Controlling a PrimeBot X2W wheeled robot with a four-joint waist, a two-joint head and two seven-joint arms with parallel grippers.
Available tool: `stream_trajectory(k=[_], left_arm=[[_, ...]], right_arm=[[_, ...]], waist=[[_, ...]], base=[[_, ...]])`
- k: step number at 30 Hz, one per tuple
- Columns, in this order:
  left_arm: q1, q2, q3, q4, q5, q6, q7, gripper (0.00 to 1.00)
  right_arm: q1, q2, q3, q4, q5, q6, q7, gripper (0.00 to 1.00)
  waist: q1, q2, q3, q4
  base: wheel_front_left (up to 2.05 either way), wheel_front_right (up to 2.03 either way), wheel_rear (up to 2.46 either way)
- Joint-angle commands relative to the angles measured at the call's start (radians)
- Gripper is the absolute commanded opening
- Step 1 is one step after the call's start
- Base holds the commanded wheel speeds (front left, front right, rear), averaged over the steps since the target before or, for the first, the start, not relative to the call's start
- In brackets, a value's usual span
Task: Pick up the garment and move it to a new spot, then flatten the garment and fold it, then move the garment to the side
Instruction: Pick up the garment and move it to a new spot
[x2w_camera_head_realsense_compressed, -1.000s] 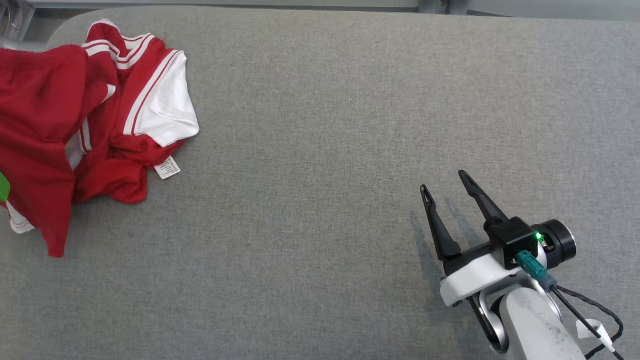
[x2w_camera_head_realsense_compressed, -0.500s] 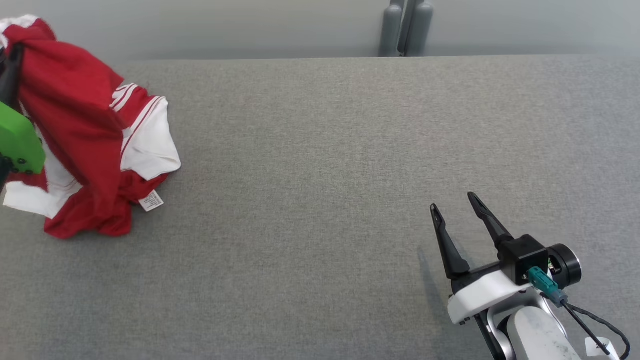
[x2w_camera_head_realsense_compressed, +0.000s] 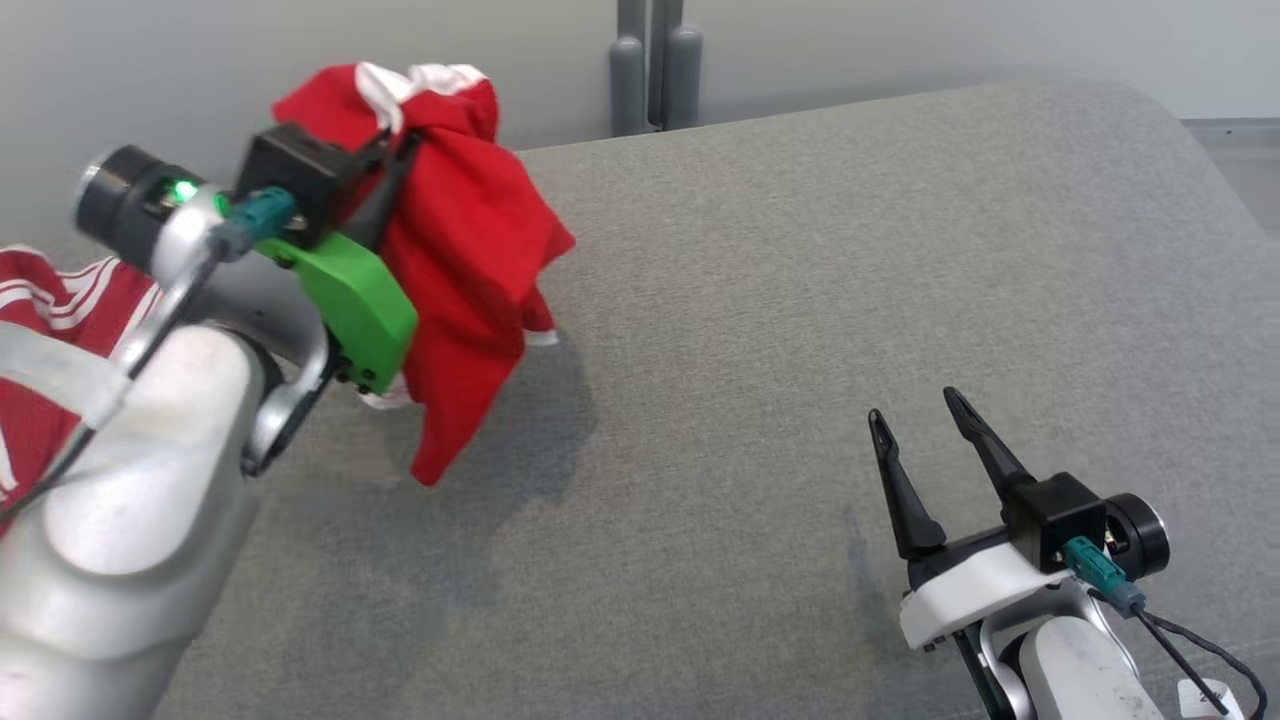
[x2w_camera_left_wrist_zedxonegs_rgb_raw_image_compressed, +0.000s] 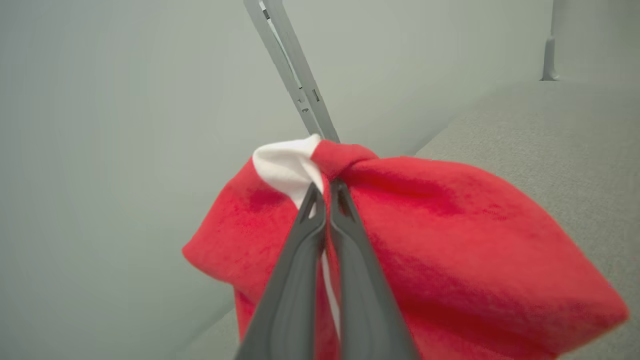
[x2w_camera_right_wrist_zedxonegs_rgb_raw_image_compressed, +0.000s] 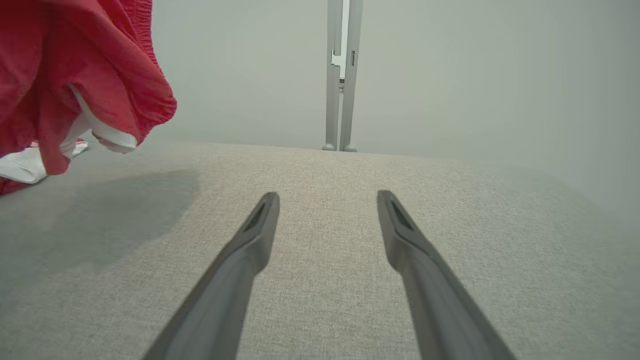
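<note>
Nearest the camera, the right gripper (x2w_camera_head_realsense_compressed: 914, 405) sits low over the grey fabric table (x2w_camera_head_realsense_compressed: 800, 250) with its two dark fingers spread wide and nothing between them, just as it was a second ago. To the left, the pale left forearm (x2w_camera_head_realsense_compressed: 110, 500) now reaches up into the head view, which has itself swung round, so the table edge runs at a slant. Beyond the forearm, the left gripper (x2w_camera_head_realsense_compressed: 400, 150) is clamped tight on the red garment (x2w_camera_head_realsense_compressed: 470, 250). The left wrist view shows the fingertips pinched together on a bunched fold where the white trim meets the red. A second ago the garment lay crumpled on the table at the far left. Now it hangs in the air from that grip, over the left part of the table, casting a soft shadow (x2w_camera_head_realsense_compressed: 500, 440) on the cloth below. A separate striped red-and-white garment lies behind the forearm. Farther back stand a grey post (x2w_camera_head_realsense_compressed: 650, 60) and the plain wall (x2w_camera_head_realsense_compressed: 900, 40). My reading is that the pick-up is done and the carry to a new spot is under way. Setting down, flattening and folding are still to come, and the idle right gripper will likely be needed to spread the bunched cloth.
</note>
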Motion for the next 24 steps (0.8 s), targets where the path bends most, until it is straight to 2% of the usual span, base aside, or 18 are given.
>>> stream_trajectory(k=[1,6,11,17,21,23,24], left_arm=[[-0.011,-0.028,-0.029,0.018,0.012,-0.005,-0.01,0.0],[-0.003,-0.124,-0.145,0.132,0.046,-0.013,-0.049,0.0],[0.017,-0.218,-0.211,0.312,0.066,-0.013,-0.121,0.0],[0.037,-0.34,-0.241,0.527,0.054,-0.004,-0.226,0.0],[0.023,-0.389,-0.249,0.633,0.047,0.004,-0.292,0.0],[0.006,-0.404,-0.246,0.67,0.039,0.021,-0.328,0.0],[0.001,-0.41,-0.244,0.685,0.035,0.028,-0.344,0.07]], right_arm=[[-0.011,-0.002,0.002,-0.007,0.011,0.0,-0.004,1.0],[-0.024,-0.001,0.004,-0.018,0.019,0.0,-0.004,1.0],[-0.03,-0.001,-0.001,-0.026,0.036,0.0,-0.004,1.0],[-0.034,-0.001,-0.021,-0.034,0.051,0.0,-0.004,1.0],[-0.035,-0.001,-0.033,-0.035,0.047,0.0,-0.004,1.0],[-0.036,-0.001,-0.039,-0.034,0.043,0.0,-0.004,1.0],[-0.035,-0.001,-0.042,-0.033,0.041,0.0,-0.004,1.0]], waist=[[0.0,-0.0001,0.022,-0.081],[0.0,-0.0001,0.062,-0.155],[0.0,-0.0001,0.099,-0.207],[0.0,-0.0001,0.126,-0.233],[0.0,-0.0001,0.125,-0.237],[0.0,-0.0001,0.121,-0.236],[0.0,-0.0001,0.118,-0.233]], base=[[0.0,0.0,0.0],[0.0,0.0,0.0],[0.0,0.0,0.0],[0.0,0.0,0.0],[0.0,0.0,0.0],[0.0,0.0,0.0],[0.0,0.0,0.0]])
